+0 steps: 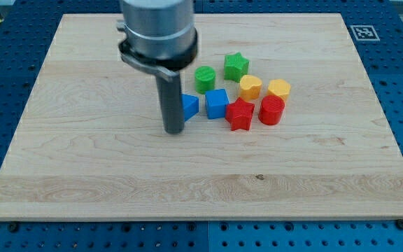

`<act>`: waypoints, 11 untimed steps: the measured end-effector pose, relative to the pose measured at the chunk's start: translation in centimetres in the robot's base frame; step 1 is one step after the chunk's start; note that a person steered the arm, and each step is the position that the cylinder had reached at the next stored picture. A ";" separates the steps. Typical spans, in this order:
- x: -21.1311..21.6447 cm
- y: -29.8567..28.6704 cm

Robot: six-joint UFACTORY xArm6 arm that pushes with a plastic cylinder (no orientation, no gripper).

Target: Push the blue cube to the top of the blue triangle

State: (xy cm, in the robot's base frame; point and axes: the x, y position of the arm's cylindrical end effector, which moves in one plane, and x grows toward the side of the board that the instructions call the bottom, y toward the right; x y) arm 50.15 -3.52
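Note:
The blue cube (pixel 217 103) sits near the middle of the wooden board (pixel 82 154). The blue triangle (pixel 190 105) lies just to its left, a small gap between them. My tip (pixel 174 131) is at the end of the dark rod, just left of and slightly below the blue triangle, close to it; the rod hides the triangle's left edge. I cannot tell whether the tip touches the triangle.
A green cylinder (pixel 205 78) and a green star (pixel 235 66) lie above the blue cube. A yellow heart-like block (pixel 250 87) and a yellow hexagon (pixel 279 89) lie to the right. A red star (pixel 241 115) and a red cylinder (pixel 271 110) sit right of the cube.

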 end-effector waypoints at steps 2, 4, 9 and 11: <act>-0.7 7.2; -4.2 5.7; -3.8 8.2; -6.2 7.3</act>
